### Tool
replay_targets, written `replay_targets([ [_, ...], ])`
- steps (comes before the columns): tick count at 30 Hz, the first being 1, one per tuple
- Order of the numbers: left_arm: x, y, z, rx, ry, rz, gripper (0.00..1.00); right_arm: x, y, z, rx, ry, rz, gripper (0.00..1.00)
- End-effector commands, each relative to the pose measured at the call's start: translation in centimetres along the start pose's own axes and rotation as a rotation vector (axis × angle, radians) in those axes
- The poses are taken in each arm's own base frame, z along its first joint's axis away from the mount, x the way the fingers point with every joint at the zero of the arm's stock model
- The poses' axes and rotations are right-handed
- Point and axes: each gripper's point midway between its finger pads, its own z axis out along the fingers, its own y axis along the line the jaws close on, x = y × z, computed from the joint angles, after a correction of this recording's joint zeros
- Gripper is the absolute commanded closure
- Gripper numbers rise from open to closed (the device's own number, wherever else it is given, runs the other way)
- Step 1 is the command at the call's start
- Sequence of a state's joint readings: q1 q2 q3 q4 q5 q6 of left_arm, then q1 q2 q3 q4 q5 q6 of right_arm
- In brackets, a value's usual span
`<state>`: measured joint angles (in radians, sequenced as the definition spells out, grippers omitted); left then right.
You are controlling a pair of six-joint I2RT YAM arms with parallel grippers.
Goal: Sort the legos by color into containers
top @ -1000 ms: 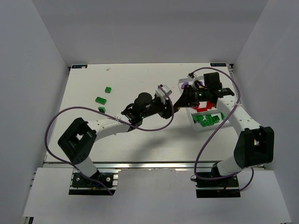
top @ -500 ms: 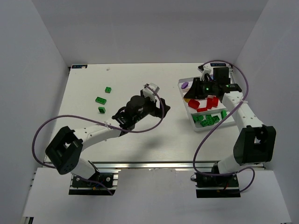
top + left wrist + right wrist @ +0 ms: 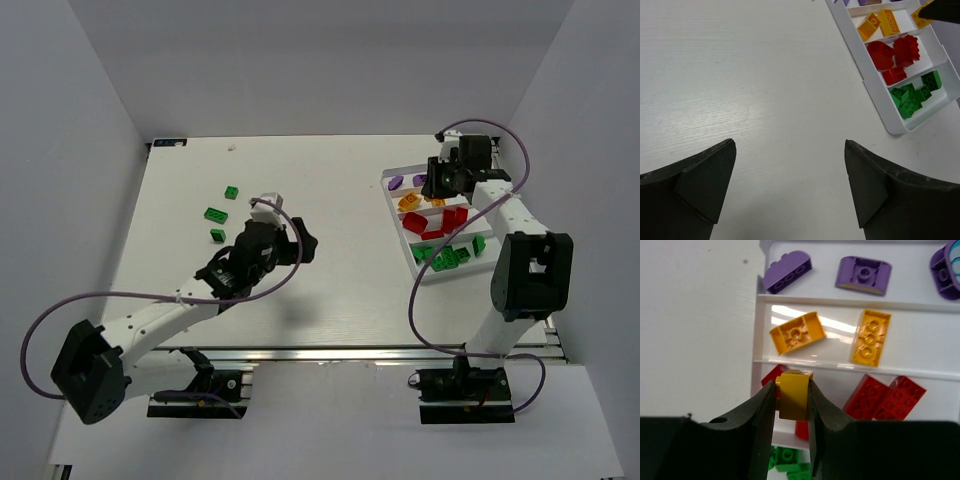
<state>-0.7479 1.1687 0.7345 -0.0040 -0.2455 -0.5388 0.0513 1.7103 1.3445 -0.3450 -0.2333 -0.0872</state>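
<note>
My right gripper [image 3: 792, 390] is shut on a yellow lego [image 3: 795, 396], hanging over the white tray [image 3: 761, 329] near the divider between the yellow and red rows. In the tray lie purple legos [image 3: 788, 271], yellow legos [image 3: 796, 333], red legos [image 3: 884, 396] and green legos [image 3: 787, 458], each colour in its own compartment. My left gripper [image 3: 790, 145] is open and empty above bare table, left of the tray [image 3: 879, 107]. In the top view it [image 3: 305, 243] sits mid-table. Three green legos [image 3: 215, 214] lie on the table at the far left.
White walls close in the table on the left, back and right. The tray [image 3: 418, 262] lies at the right, under the right arm [image 3: 520, 250]. The left arm's purple cable [image 3: 120, 300] loops low over the near left table.
The left gripper drew back left from the tray and opened wide. The right gripper moved toward the tray's far end, still holding the yellow lego.
</note>
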Motion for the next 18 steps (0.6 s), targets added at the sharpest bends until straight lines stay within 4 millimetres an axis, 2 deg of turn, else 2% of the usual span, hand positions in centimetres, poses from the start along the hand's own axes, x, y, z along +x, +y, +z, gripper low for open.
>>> replay_targets([
  [1, 0.3, 3.2, -2.0, -0.131, -0.008, -0.046, 0.02, -4.3, -2.8, 0.6, 0.105, -0.114, -0.054, 0.95],
  [2, 0.4, 3.6, -2.3, -0.147, -0.006, -0.047, 0.02, -3.9, -3.2, 1.6, 0.107, -0.097, -0.045, 0.95],
  [3, 0.1, 3.8, -2.8, -0.154, -0.018, -0.063, 0.02, -4.4, -3.6, 1.9, 0.118, -0.103, -0.046, 0.94],
  [4, 0.6, 4.7, -3.2, -0.188, -0.009, -0.068, 0.02, -3.9, -4.1, 2.8, 0.124, -0.083, -0.033, 0.92],
  [8, 0.9, 6.0, -4.3, -0.237, -0.009, -0.09, 0.02, -4.2, -5.0, 3.9, 0.123, -0.078, -0.012, 0.88],
  [9, 0.9, 6.1, -4.4, -0.242, -0.012, -0.099, 0.02, -3.6, -5.2, 4.6, 0.121, -0.061, -0.008, 0.87],
  [14, 0.6, 6.7, -5.1, -0.268, -0.025, -0.116, 0.02, -3.1, -5.8, 6.3, 0.107, -0.039, 0.002, 0.74],
  [18, -0.6, 6.8, -5.3, -0.288, -0.047, -0.137, 0.02, -2.5, -5.7, 7.3, 0.086, -0.022, 0.008, 0.61],
])
